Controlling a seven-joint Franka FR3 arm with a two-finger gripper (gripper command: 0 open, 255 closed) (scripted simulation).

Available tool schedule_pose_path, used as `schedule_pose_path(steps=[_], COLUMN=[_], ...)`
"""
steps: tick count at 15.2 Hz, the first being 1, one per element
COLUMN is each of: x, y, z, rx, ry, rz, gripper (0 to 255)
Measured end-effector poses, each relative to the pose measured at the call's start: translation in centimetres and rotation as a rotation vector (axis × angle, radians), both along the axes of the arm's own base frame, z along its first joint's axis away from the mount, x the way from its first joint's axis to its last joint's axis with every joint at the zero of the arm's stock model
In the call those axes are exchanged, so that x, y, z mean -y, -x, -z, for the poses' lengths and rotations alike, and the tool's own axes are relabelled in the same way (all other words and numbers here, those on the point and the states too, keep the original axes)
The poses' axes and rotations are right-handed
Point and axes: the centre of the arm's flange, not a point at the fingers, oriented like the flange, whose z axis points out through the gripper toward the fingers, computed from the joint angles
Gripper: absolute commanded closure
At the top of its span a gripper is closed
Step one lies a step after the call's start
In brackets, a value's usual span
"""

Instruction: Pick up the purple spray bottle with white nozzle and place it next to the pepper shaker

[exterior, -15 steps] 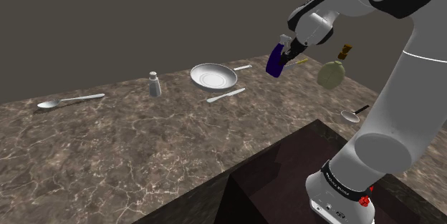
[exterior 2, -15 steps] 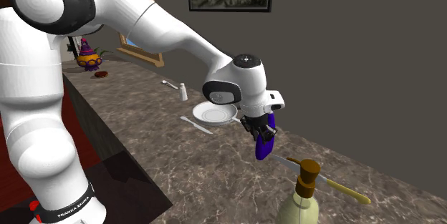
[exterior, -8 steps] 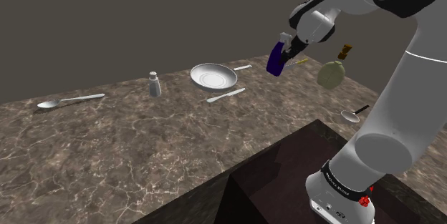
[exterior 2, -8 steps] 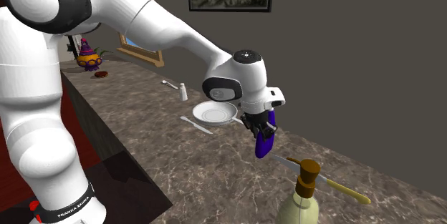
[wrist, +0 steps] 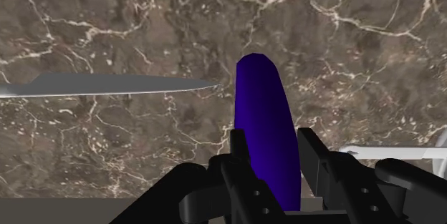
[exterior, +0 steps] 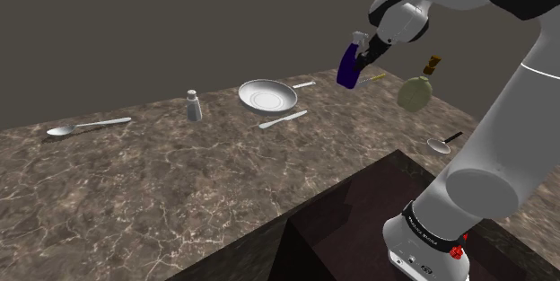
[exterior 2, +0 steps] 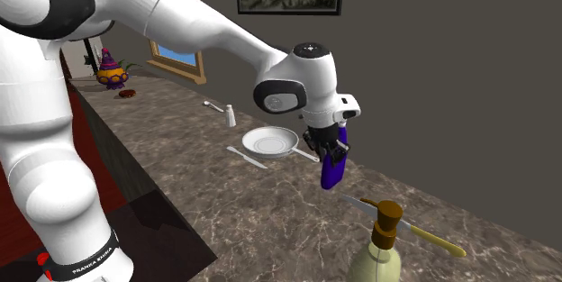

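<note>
The purple spray bottle [exterior: 349, 65] hangs in the air above the marble counter, clasped in my black gripper [exterior: 365, 53], which is shut on it near its nozzle end. From the second exterior view the bottle [exterior 2: 333, 165] points downward under the gripper [exterior 2: 328, 148]. In the wrist view the purple body [wrist: 267, 134] runs out between the two fingers [wrist: 243, 159]. The pepper shaker [exterior: 193, 106] stands upright on the counter, far to the shoulder view's left of the bottle, and appears small beyond the frying pan.
A white frying pan with a knife [exterior: 283, 119] beside it lies between bottle and shaker. A spoon [exterior: 85, 127] rests at the far left. A pale green soap dispenser [exterior: 415, 89] stands to the shoulder view's right of the bottle. A long knife blade [wrist: 107, 86] lies on the marble [wrist: 107, 22] below the gripper.
The gripper has lifted the purple bottle a little higher above the counter and turned it slightly; the grip stays the same.
</note>
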Motion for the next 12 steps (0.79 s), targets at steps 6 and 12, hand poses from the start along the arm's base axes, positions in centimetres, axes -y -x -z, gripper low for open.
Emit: schedule_pose_path(steps=[6, 12], x=[0.0, -0.1], y=[0.1, -0.1], z=[-3.3, -6.3], rx=[0.000, 0.000], ry=[0.000, 0.000], rz=[0.000, 0.000], gripper=[255, 255])
